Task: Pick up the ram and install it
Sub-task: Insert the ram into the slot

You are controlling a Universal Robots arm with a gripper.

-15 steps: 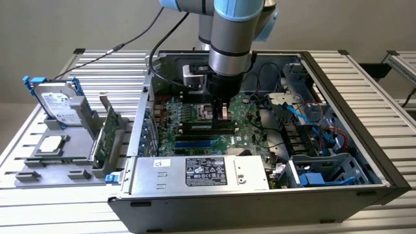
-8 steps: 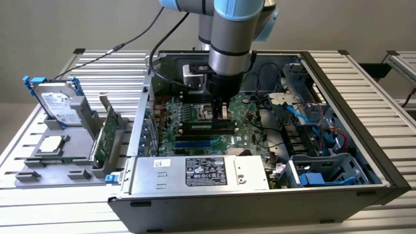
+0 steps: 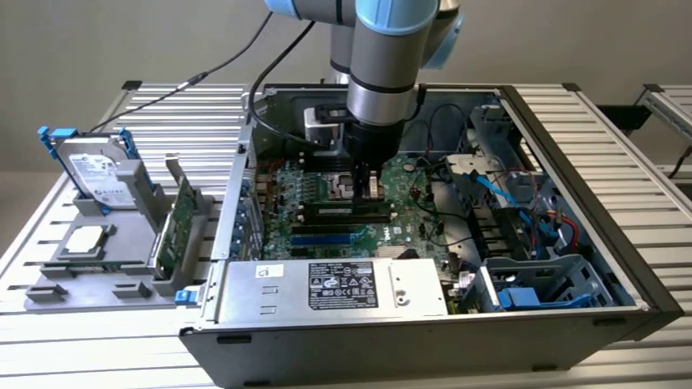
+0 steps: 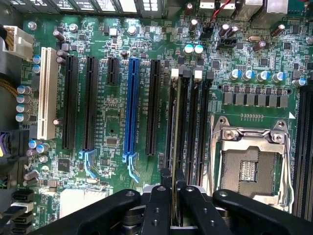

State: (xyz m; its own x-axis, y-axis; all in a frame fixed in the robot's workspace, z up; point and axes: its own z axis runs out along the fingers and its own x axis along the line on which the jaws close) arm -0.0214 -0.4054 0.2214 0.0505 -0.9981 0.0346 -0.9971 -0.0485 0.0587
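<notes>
Ram [image 4: 175, 142] of this kind is light, stiff and thin but fragile at its chips and contact edge, so you want it held by the flat faces, midway along its length. Your tool [image 4: 173, 181] is nearly closed, its two fingers [image 4: 159, 205] pinching the ram from both sides. It stands on edge along a memory slot [image 4: 183, 112] of the motherboard [image 4: 112, 122] inside the open case [image 3: 605, 203]; whether it is seated you cannot tell.
</notes>
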